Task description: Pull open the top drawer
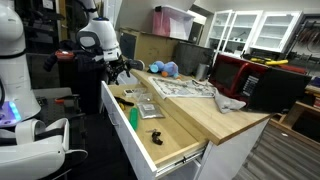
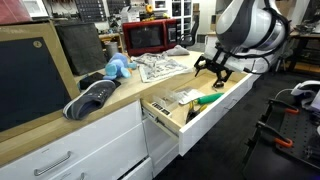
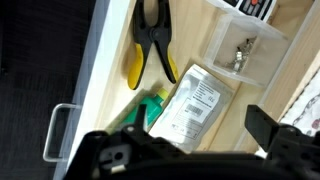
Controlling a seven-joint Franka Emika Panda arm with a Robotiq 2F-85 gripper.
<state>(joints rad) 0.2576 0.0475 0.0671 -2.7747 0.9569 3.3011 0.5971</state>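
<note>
Top drawer (image 1: 170, 138) stands open, holding yellow-handled pliers (image 3: 150, 45), a labelled packet (image 3: 195, 105), a green item (image 3: 148, 112) and a clear box (image 3: 228, 42). Gripper (image 2: 212, 72) hovers above, fingers apart, empty.

This is looking like a workshop. Pliers (image 3: 150, 45) are lying in the top drawer (image 1: 178, 132), and cluttered shelves (image 2: 95, 10) are standing at twelve o'clock.

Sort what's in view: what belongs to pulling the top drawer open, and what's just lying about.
Job: top drawer, handle, gripper (jaws open).
Lying about: pliers, packet, blue toy, newspaper, microwave, shoe.
</note>
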